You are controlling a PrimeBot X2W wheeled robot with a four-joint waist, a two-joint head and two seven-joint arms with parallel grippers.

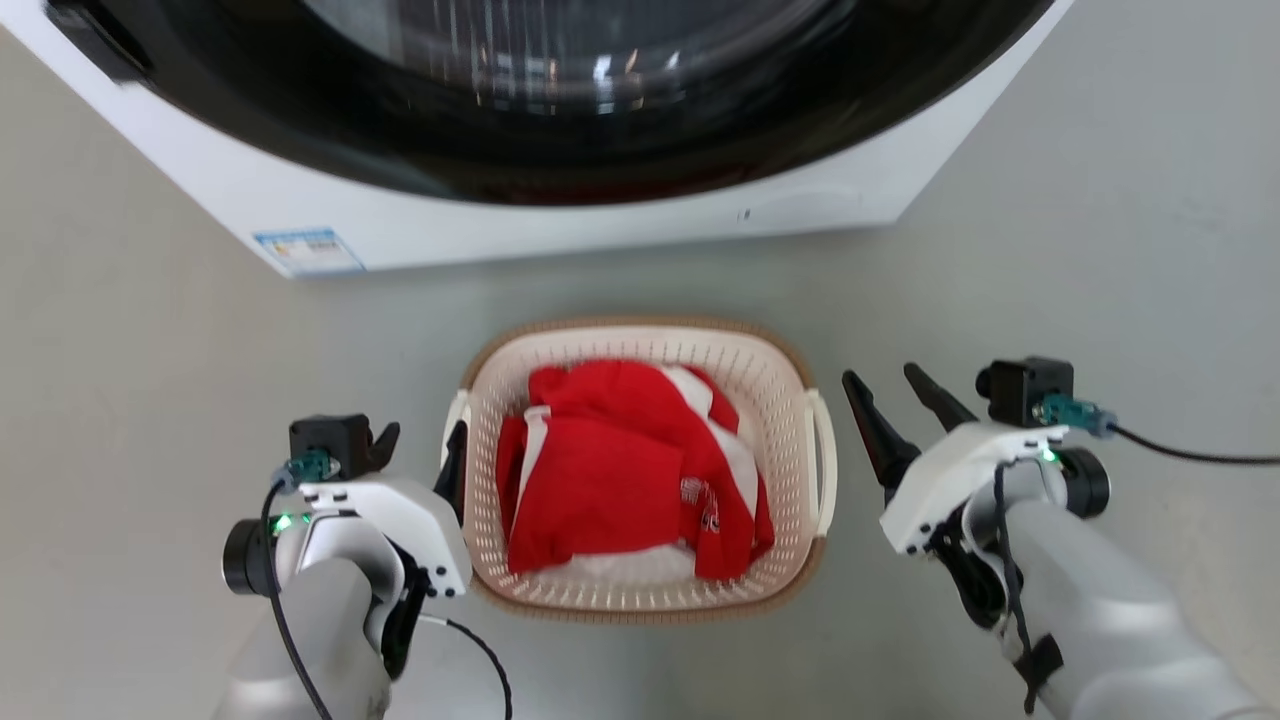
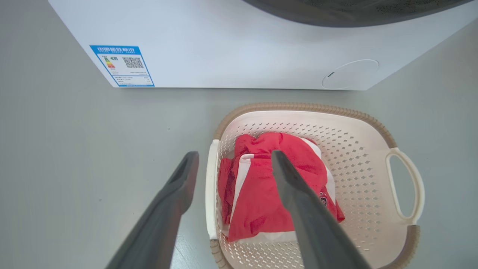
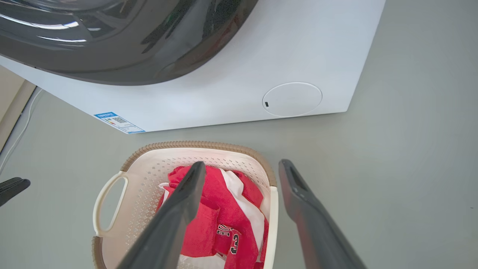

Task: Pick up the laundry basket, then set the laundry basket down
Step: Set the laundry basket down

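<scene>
The laundry basket (image 1: 640, 330) stands on the grey floor before the washing machine, cream with a brown rim, and red and white clothes (image 1: 610, 480) lie in it. My left gripper (image 1: 420, 445) is open at the basket's left side. In the left wrist view its fingers (image 2: 235, 154) stand either side of the white left handle (image 2: 211, 186). My right gripper (image 1: 882, 378) is open just right of the right handle (image 1: 826, 460), apart from it. In the right wrist view that handle (image 3: 273, 224) lies between the open fingers (image 3: 242, 163). Nothing is held.
The white washing machine (image 1: 600, 225) with its dark round door stands just beyond the basket, a blue label (image 1: 308, 250) at its lower left corner. Grey floor (image 1: 1100, 250) lies open to both sides. The left gripper's fingertip (image 3: 13, 186) shows at the right wrist view's left edge.
</scene>
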